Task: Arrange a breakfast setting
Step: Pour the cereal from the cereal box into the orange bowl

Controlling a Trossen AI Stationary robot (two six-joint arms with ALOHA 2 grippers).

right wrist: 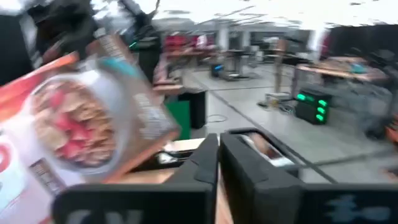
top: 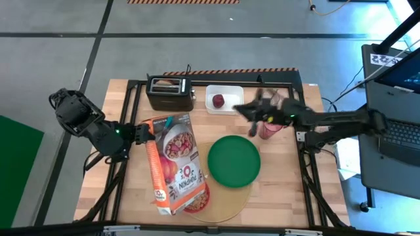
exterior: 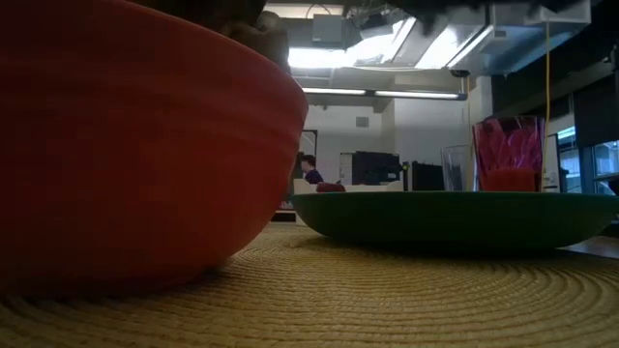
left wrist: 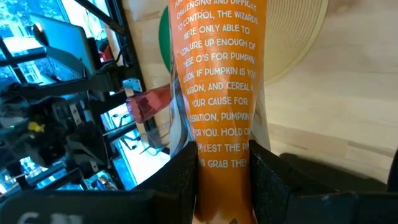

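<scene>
The left gripper [left wrist: 224, 180] has its jaws clamped on the narrow orange side of the cereal box [top: 176, 162], which hangs tilted over the red bowl [top: 197, 202] at the near edge of the tan mat [top: 233, 196]. Looks like the pour step. To do it well: keep the box mouth over the bowl's middle, tip slowly, and don't let the box sag in the grip (it's held by the edge only, so it could twist).

The right gripper [top: 244, 110] is up near the back of the bench [top: 125, 190], jaws together w/ nothing between them, close to the pink cup [top: 268, 128] and the white tray [top: 226, 98] holding the apple [top: 217, 101]. The green plate [top: 233, 160] sits on the mat just beside the bowl, so spilled cereal would likely land on it. The toaster [top: 170, 93] stands behind the box, apart from it. The right arm is no obstacle, in my view: it reaches across toward the white tray and the pink cup, clear of the box and the left arm. Bagel: can't see it.
</scene>
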